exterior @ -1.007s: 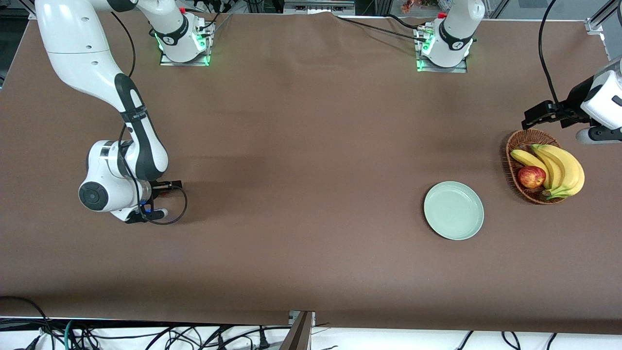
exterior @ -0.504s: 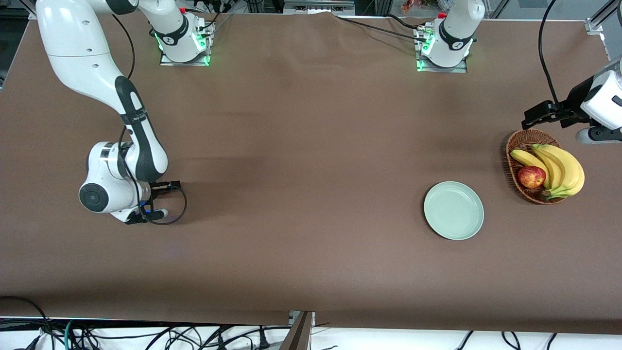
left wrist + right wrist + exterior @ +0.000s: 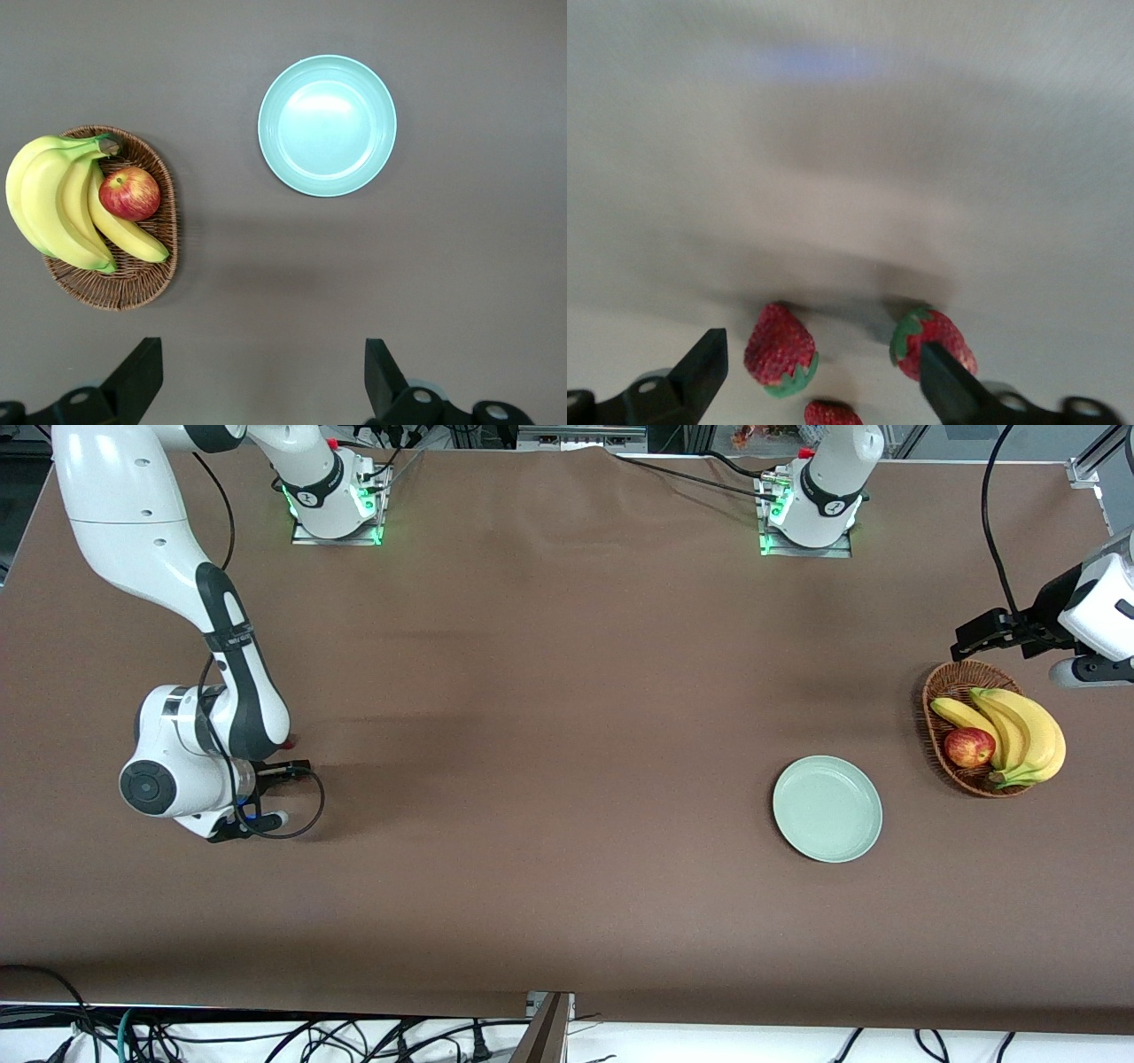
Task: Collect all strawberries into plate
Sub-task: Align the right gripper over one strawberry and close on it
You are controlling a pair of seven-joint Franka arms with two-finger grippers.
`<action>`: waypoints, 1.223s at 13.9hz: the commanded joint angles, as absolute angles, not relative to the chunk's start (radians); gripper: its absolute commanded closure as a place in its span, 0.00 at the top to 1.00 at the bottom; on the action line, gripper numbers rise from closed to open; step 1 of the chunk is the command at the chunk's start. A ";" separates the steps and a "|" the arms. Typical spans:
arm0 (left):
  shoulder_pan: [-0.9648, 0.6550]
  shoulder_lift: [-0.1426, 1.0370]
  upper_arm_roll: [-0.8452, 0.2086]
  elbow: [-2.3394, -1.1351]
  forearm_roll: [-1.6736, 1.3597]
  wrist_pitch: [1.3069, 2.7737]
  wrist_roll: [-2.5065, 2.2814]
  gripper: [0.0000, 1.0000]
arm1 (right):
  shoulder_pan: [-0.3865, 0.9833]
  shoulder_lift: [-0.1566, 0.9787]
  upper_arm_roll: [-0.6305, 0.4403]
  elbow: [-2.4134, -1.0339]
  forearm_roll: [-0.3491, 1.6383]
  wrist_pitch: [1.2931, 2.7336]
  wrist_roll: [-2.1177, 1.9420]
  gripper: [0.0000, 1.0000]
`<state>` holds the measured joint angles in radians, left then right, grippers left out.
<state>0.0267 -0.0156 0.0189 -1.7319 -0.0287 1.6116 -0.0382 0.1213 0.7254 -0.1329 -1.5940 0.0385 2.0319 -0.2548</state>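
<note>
Table: a wide brown cloth (image 3: 549,691) covers the whole surface, with cables trailing along the edge nearest the front camera.
Plate: the pale green plate (image 3: 827,809) lies bare toward the left arm's end, nearest the front camera of the things there; the left wrist view (image 3: 327,125) confirms there is nothing on it.
Basket: a wicker basket (image 3: 948,682) sits just beside the plate and a little farther from the front camera, holding bananas (image 3: 1019,731) and an apple (image 3: 969,747).
Strawberries: all three sit together at the right arm's end, well apart from the plate. The arm hides them from the front camera save a red sliver (image 3: 292,739), but the right wrist view shows one (image 3: 779,350), a second (image 3: 935,341) and a third partly cut off (image 3: 831,413).
Right gripper: low over the berries (image 3: 266,793), fingers spread wide, one berry between the fingertips (image 3: 704,359) and nothing pinched yet.
Left gripper (image 3: 1010,633): waiting high by the basket, fingers spread and empty.
Progress: no berry collected; this looks like the first pick lining up.
Doing it well: settle on one berry, centre it so the neighbours stay outside the fingers, come straight down, and squeeze lightly, since soft fruit likely bruises or squirts out.
</note>
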 commanded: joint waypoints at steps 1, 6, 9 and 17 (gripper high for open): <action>0.026 -0.009 0.014 -1.718 -0.008 1.614 -0.034 1.00 | 0.127 0.726 -0.126 -1.511 0.029 1.928 -0.255 0.99; 0.026 -0.009 0.014 -1.718 -0.008 1.614 -0.034 1.00 | 0.140 0.756 -0.123 -1.545 0.032 1.927 -0.235 0.99; 0.026 -0.009 0.014 -1.718 -0.008 1.614 -0.034 1.00 | 0.138 0.770 -0.123 -1.562 0.032 1.931 -0.235 0.95; 0.023 -0.009 0.012 -1.718 -0.008 1.614 -0.034 1.00 | 0.141 0.761 -0.120 -1.555 0.041 1.921 -0.221 0.00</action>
